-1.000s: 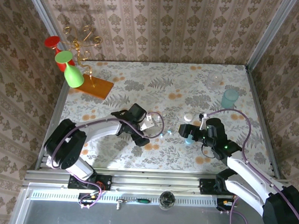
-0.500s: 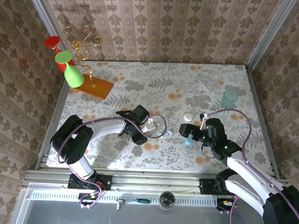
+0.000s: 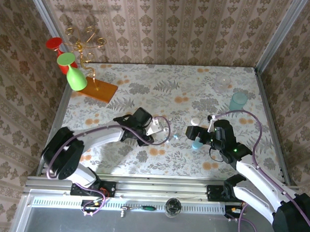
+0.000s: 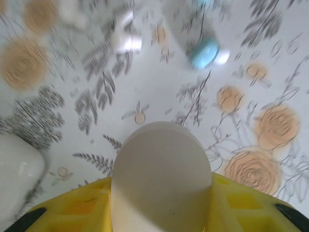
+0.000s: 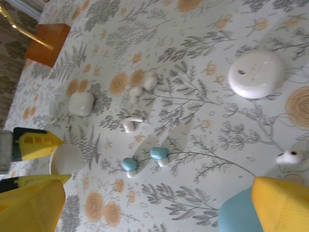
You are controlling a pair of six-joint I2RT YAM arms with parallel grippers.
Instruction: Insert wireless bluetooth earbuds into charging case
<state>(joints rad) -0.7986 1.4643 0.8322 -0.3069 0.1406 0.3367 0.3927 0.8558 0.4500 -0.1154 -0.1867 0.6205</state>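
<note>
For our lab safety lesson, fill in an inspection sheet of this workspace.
Surface: floral table.
Job's things: two earbuds loose on it; case apart from them.
Clutter: disc, capsule, white buds, cup, glass, goblets, wire stand.
Pincers: left pincer closed on white oval; right pincer open by capsule.
Cables: purple cables looping off both arms.
Surroundings: wallpapered walls.

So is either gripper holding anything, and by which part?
The left gripper pinches the white egg-shaped piece by its two opposite sides. The right gripper is open, holding nothing.
</note>
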